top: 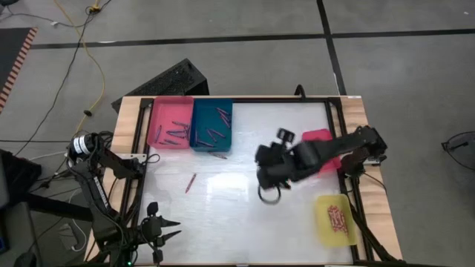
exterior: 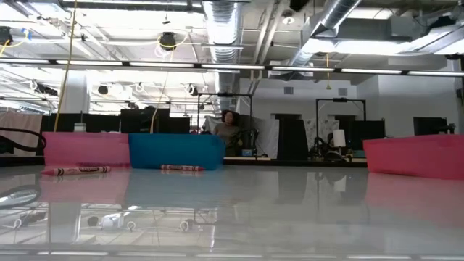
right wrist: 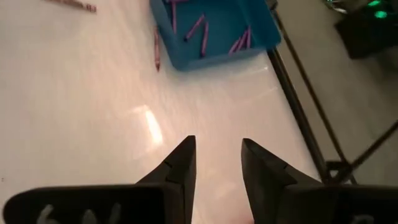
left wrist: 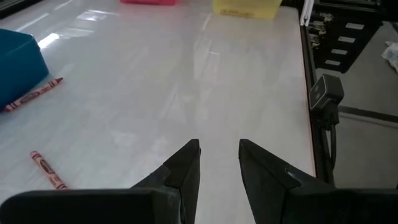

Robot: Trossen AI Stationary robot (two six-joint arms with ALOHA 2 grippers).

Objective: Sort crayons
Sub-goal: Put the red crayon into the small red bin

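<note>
Right gripper (right wrist: 217, 163) over mid-table (top: 237, 222), jaws parted and empty, presumably to fetch stray crayons (top: 191, 182); left gripper (left wrist: 219, 163) parked, likewise.

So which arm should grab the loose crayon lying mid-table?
Left, probably. The thin red crayon lies on the left half, nearer the left gripper parked at the near edge. The right gripper, jaws empty, hangs mid-table farther off.

Crayons (top: 217, 122) lie in two adjoining trays (top: 191, 144).
</note>
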